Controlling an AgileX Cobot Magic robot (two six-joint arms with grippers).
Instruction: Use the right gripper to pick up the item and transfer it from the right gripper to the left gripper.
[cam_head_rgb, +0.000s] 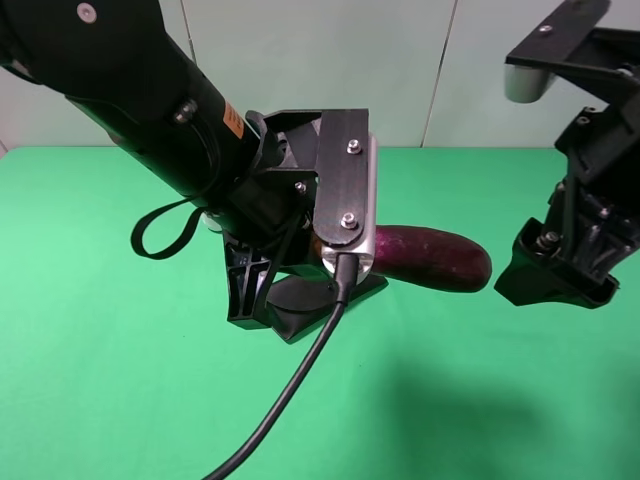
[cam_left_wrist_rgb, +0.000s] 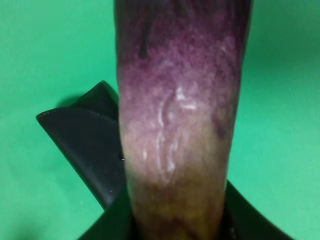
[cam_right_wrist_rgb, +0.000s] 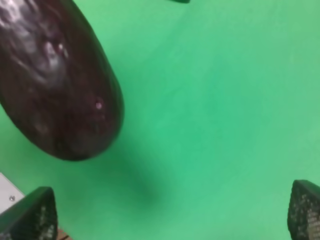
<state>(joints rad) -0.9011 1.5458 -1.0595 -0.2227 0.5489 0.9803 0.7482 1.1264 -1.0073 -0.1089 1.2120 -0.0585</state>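
Eggplant in the left gripper, right gripper open beside it

Left gripper, at the centre of the exterior frame, appears clenched on the pale end of the eggplant. The grip itself is hidden behind the silver plate. Even so, the eggplant hangs clear of the desk with nothing else touching it, and the left wrist view shows its yellowish end running right into the gripper. From the plate the dark purple body sticks out roughly level toward the right of the frame. Below it on the desk lies a black glasses case, apart from the eggplant.

The right gripper sits at the right edge of the frame, near the eggplant's rounded dark end but with a strip of green between them. Its wrist view shows both fingertips spread wide with only desk between them and the eggplant's end outside them. It is released and empty.

Judged from this, the handover is at its close, with the item in the receiving gripper. The next move calls for the right arm to draw straight away without brushing the free end. The left should hold firm meanwhile, because it grips near one end and the long overhang could lever the eggplant loose.
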